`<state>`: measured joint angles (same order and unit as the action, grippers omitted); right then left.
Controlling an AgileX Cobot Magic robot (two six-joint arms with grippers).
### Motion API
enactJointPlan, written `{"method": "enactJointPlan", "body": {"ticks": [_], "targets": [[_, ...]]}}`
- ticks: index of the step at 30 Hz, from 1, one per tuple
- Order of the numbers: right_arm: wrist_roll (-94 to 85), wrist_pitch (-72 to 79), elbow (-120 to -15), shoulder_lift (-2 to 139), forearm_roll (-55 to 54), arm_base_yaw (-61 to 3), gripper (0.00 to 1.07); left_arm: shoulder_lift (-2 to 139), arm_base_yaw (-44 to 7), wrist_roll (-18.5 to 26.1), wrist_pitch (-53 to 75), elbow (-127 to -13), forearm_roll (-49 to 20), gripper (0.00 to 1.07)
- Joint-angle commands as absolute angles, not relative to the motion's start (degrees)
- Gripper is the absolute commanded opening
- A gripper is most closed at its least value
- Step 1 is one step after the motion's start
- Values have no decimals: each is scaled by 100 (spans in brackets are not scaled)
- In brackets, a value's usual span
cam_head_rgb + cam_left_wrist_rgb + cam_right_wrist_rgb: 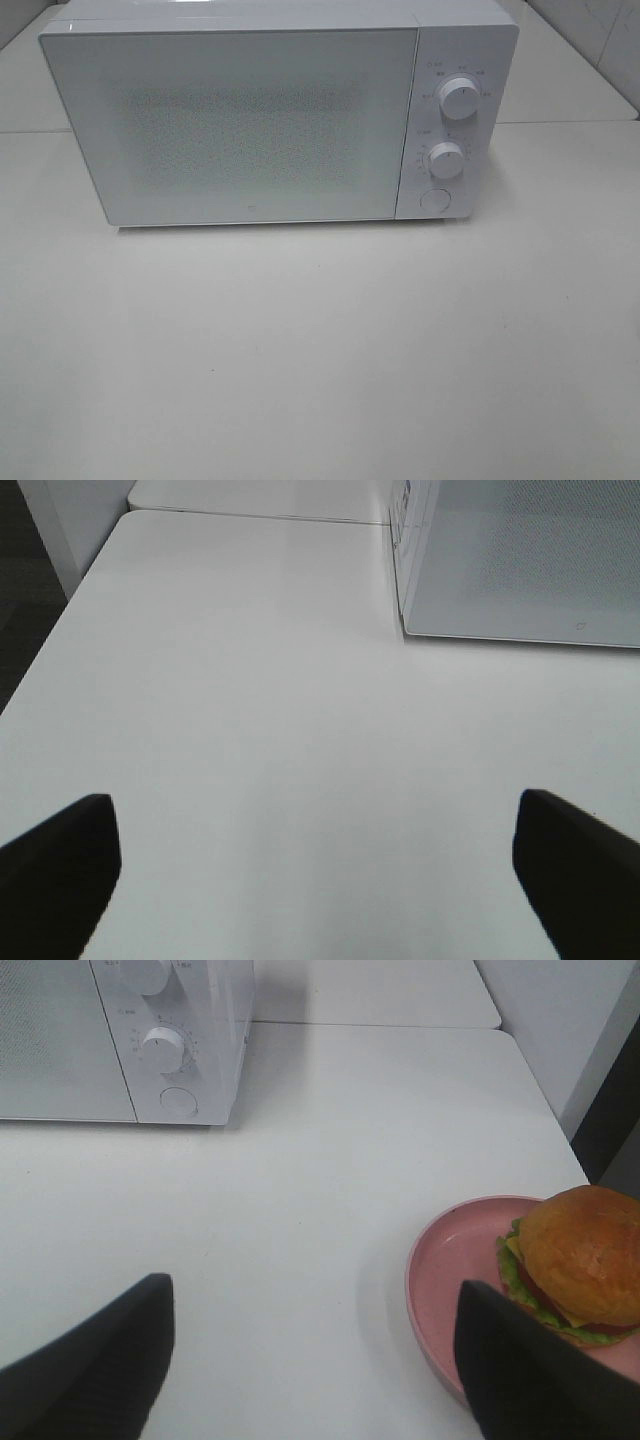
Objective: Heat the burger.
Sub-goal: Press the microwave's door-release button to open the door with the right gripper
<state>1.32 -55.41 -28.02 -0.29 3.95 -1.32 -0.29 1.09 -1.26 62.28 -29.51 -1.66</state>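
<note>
the burger (580, 1260) is sitting on a pink plate (450, 1260), which is resting on the white desk (320, 350), well apart from the microwave (230, 120), whose door is standing closed. the right hand (310, 1360) is hovering near the plate, spread wide and gripping nothing. the left hand (320, 875) is hanging over the desk near the microwave's front corner, likewise spread wide and gripping nothing.
</note>
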Motion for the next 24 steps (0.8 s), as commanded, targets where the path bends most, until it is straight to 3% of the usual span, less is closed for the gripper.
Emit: {"method": "enactJointPlan", "body": {"ticks": [1, 24], "targets": [[126, -5518, -2802, -189, 430, -143, 76, -126, 115, -115, 6136, -2951, -160, 102], [126, -5500, -2807, -189, 424, -143, 76, -126, 115, -115, 6136, -2951, -160, 102]]}}
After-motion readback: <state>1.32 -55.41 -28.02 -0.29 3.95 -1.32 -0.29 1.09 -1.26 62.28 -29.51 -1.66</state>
